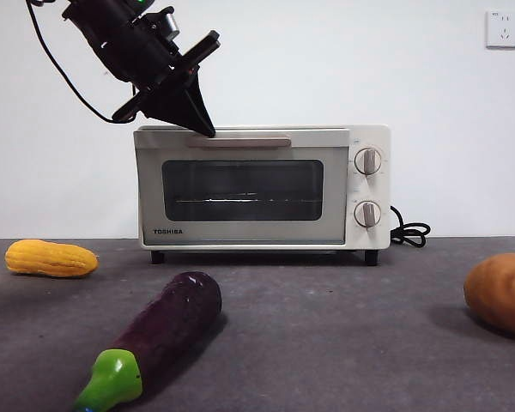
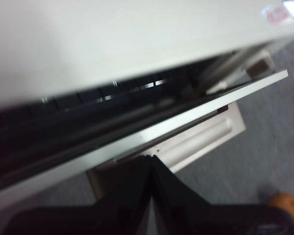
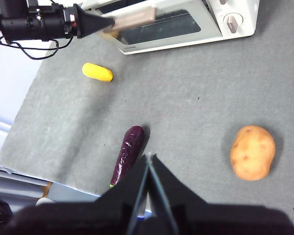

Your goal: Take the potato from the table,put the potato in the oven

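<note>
Nearest us lies the eggplant [image 1: 159, 336], stem forward, on the table [image 1: 326, 343]. Our potato [image 1: 501, 293] sits far to the side, well apart from both grippers. We see the left gripper [image 1: 208, 130] with jaws together, tip at the oven [image 1: 262, 187] handle [image 1: 239, 142]. Our right gripper [image 3: 149, 157] hangs high above the table, jaws together, holding nothing. Corn [image 1: 51, 257] lies beside the oven.

You see an orange-brown potato [image 3: 253, 152] on the mottled dark grey counter [image 3: 186, 98], a cream-white oven [image 1: 253, 184] with dark glass, yellow corn [image 1: 50, 258], and a purple, green-stemmed eggplant [image 1: 159, 330].
</note>
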Controlling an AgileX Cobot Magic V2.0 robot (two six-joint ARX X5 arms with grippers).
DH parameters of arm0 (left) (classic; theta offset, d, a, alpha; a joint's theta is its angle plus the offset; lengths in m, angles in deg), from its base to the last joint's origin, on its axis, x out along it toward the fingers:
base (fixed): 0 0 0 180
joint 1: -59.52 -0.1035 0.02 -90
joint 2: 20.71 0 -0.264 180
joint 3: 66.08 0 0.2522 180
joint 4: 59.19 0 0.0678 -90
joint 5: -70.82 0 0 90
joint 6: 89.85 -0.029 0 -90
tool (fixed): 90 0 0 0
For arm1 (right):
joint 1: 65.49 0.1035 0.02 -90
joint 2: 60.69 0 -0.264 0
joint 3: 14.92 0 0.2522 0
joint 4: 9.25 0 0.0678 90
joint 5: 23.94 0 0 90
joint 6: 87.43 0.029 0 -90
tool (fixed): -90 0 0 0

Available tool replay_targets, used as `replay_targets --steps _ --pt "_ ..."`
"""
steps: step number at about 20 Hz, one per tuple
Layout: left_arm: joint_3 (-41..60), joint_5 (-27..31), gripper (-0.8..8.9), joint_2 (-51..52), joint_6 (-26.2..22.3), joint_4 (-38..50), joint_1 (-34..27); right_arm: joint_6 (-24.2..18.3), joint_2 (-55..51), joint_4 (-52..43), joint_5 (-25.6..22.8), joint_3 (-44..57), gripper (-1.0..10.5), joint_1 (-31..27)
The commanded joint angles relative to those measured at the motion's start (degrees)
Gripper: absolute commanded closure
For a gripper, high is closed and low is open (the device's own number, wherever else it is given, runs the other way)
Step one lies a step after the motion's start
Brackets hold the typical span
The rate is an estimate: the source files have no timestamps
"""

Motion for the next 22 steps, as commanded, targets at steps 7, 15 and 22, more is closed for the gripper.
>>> replay_targets --steps 7,15,22 --pt "1.44 11.37 8.19 -2.34 -7.76 -11.96 2.67 -1.14 -0.09 -0.31 0.13 -0.26 9.5 0.02" --pt "1.44 19.02 8.20 -2.34 -8.96 -17.57 4.63 -1.46 -0.09 -0.31 0.09 -0.26 9.5 0.02" --pt "1.44 18.97 8.20 -2.36 -8.94 -20.85 4.63 -1.46 -0.09 -0.28 0.11 -0.26 9.5 0.02"
